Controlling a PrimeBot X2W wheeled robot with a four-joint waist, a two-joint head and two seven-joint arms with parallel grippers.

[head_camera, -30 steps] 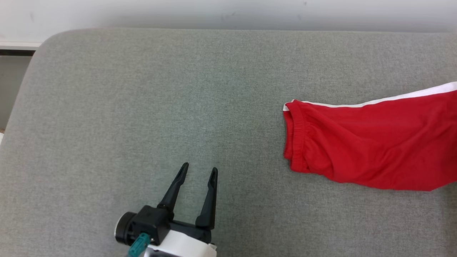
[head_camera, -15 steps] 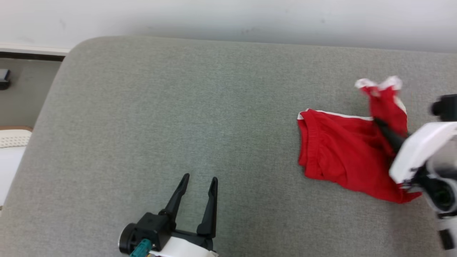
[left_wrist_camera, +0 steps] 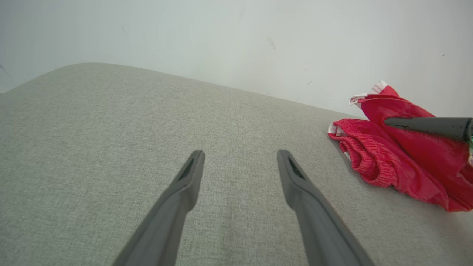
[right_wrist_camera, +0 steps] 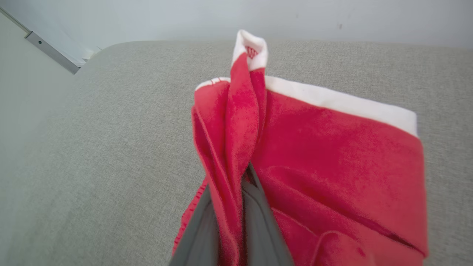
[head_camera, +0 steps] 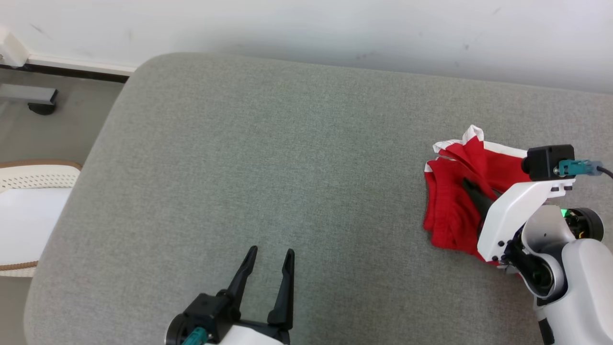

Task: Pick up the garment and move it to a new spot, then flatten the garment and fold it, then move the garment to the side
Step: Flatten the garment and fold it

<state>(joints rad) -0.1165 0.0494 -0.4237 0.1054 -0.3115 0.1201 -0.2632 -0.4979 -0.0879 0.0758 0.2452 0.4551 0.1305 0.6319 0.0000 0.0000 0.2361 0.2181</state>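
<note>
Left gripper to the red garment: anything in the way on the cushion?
Nothing visible. Bare grey cushion lies between the open left gripper and the garment, which sits off to its right. The right gripper is shut on a fold of the garment, reaching in from the other side.

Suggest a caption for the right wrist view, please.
Right fingers pinching a fold of the red garment on the grey cushion.
</note>
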